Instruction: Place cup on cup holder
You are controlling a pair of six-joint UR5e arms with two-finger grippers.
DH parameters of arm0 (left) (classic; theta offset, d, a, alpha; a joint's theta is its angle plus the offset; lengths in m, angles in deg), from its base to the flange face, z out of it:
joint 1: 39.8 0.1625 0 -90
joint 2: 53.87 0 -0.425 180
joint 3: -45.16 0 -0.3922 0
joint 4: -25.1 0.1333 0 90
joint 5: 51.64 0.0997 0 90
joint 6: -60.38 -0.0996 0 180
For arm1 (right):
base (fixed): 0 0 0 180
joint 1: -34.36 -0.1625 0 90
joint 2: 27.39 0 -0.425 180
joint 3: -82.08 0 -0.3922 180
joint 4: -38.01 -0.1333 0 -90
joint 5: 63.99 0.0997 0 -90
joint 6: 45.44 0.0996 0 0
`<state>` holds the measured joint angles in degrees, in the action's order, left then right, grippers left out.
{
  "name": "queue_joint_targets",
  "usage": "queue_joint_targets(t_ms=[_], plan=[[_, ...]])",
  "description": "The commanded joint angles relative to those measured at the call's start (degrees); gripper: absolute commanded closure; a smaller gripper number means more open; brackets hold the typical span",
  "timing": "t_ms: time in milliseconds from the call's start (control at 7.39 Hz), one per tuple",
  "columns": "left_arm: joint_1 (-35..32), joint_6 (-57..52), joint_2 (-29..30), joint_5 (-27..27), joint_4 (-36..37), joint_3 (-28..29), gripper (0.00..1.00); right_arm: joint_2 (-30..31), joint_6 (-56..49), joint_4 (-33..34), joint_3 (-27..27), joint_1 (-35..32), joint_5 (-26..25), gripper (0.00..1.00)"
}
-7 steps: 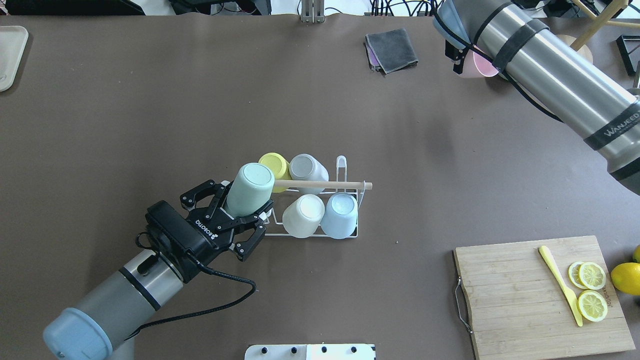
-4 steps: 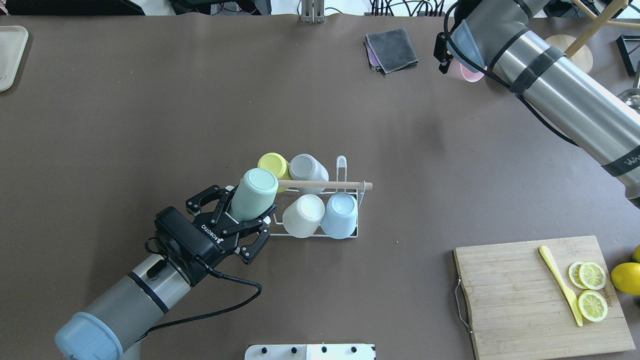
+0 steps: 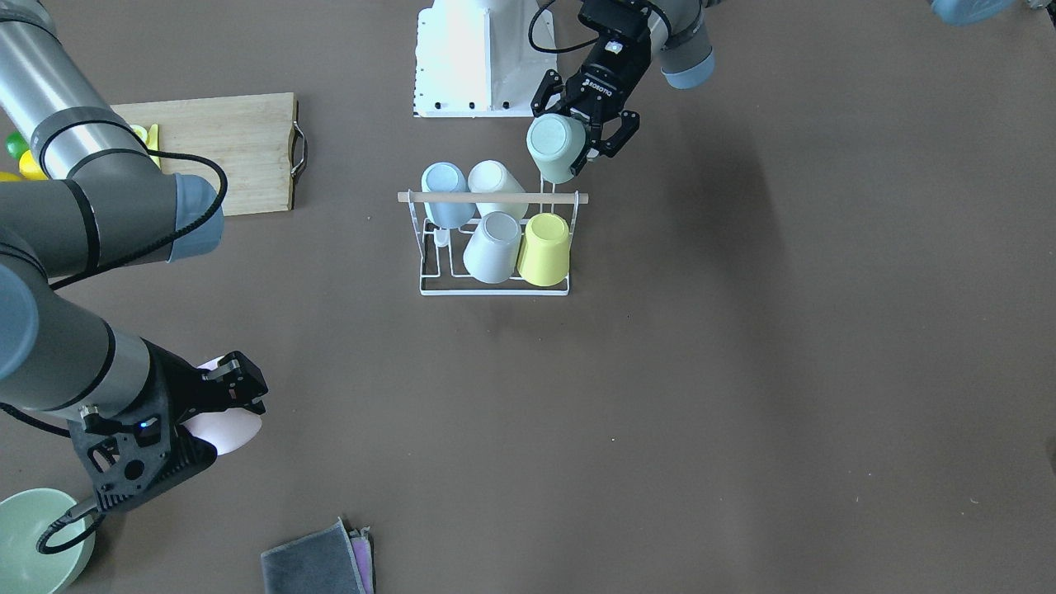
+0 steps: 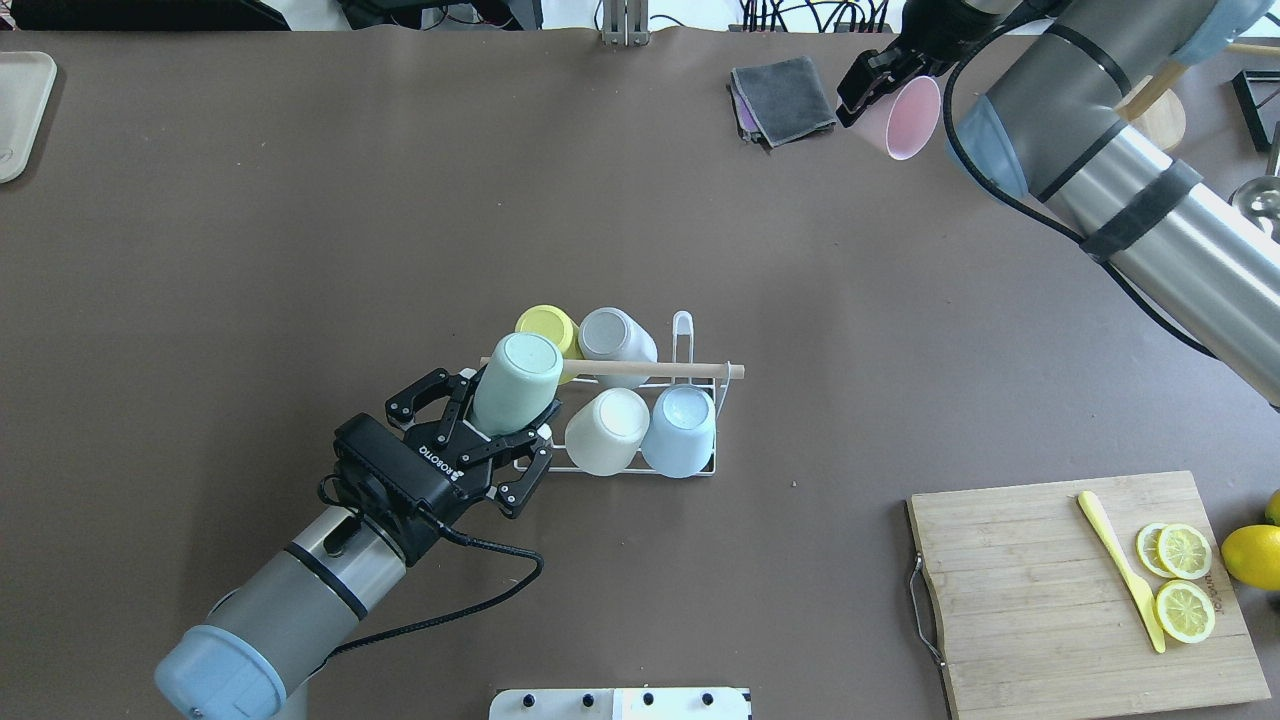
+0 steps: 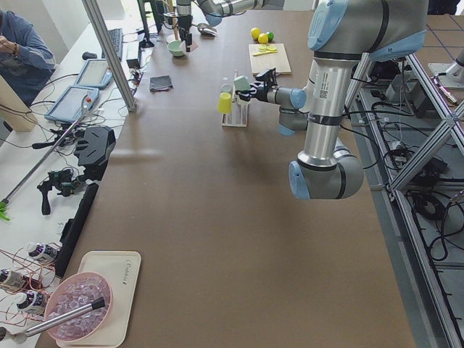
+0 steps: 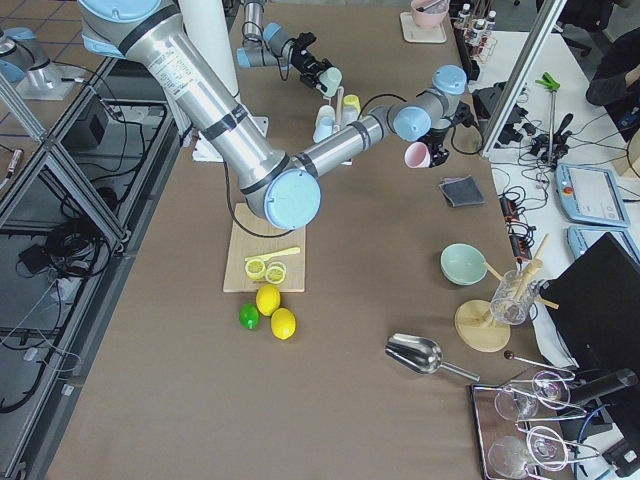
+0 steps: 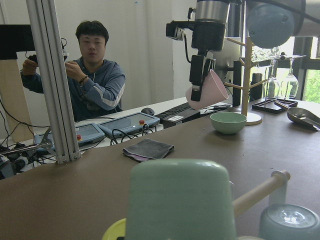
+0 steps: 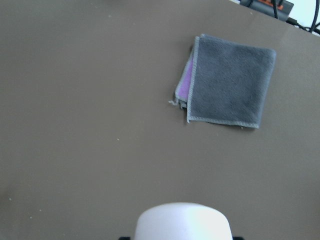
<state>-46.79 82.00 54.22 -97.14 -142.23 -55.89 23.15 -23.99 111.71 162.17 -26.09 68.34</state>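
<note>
Clamping the mint-green cup around its lower body with both fingers, the left gripper sits just left of centre in the overhead view. The cup is upside down and tilted, its flat base uppermost and covering the left end of the wooden rod. Its mouth points back toward the gripper's palm. It is at the left end of the cup holder, the white wire rack at the middle of the frame. Whether it is seated over a prong cannot be told. Four more cups stand inverted on the rack. A yellow cup and a grey cup are above the rod in the picture. A white cup and a pale blue cup are below it. The left arm runs off toward the lower left corner across the brown table. At the upper right, the right gripper is closed on a pink cup, held off the table and tipped on its side with the mouth facing right. Just left of it lies a folded grey cloth. A wooden cutting board with lemon slices fills the lower right corner.
</note>
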Motion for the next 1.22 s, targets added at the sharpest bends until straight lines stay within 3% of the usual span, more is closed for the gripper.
queue_joint_targets(t_ms=[0, 406, 676, 812, 947, 1082], plan=[[0.1, 1.3, 0.3, 0.1, 0.1, 0.8, 0.91, 4.2, 10.3, -19.6, 3.6, 2.2, -3.5, 1.00], [0.5, 4.9, 0.9, 0.1, 0.3, 1.8, 0.87, 4.7, 15.4, -37.8, 3.5, 6.9, -13.6, 1.00], [0.6, 4.9, 0.9, 0.2, 0.3, 2.0, 0.78, 6.2, 16.9, -48.6, 3.1, 9.3, -14.9, 1.00], [0.6, 4.8, 1.0, 0.2, 0.3, 2.0, 0.57, 7.0, 17.0, -54.0, 3.1, 10.6, -17.1, 1.00], [0.6, 4.1, 1.0, 0.7, 0.4, 2.1, 0.02, 7.6, 17.1, -58.5, 3.1, 12.4, -20.1, 1.00], [0.6, 4.4, 1.1, 0.9, 0.4, 2.1, 0.02, 7.7, 17.7, -60.8, 3.0, 13.0, -20.4, 1.00]])
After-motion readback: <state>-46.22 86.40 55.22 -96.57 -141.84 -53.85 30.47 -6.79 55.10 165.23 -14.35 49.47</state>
